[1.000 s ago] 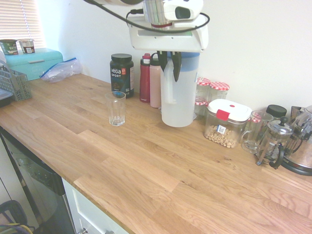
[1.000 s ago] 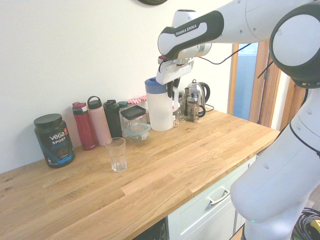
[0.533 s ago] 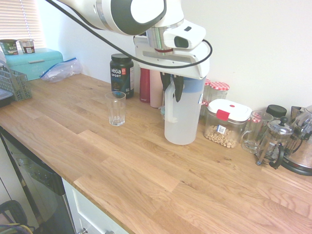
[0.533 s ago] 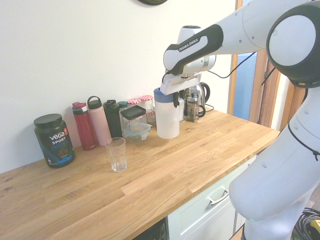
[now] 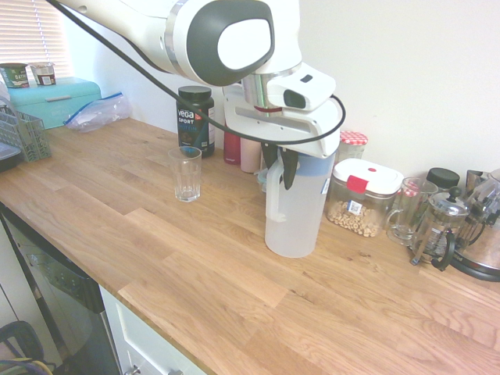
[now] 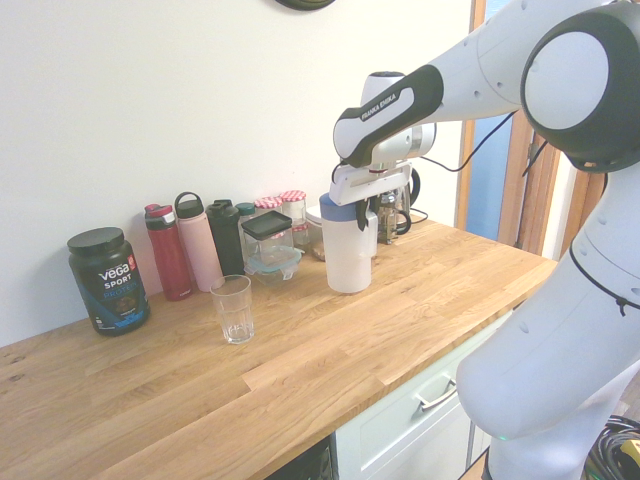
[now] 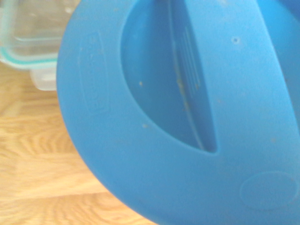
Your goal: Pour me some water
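A: On the wooden counter (image 5: 195,258), the black Vega tub (image 5: 195,119) stands against the wall at about eleven o'clock.

B: And at three o'clock sit the red-latched container (image 5: 362,197) (holding something tan), a French press (image 5: 439,230) and a glass mug (image 5: 408,209).

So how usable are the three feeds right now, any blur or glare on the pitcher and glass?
First exterior view: sharp, the blinds at top left blown out, pitcher and glass clear. Second exterior view: evenly lit, both readable. Wrist view: soft, filled by the pitcher's blue lid; the glass is not in it.
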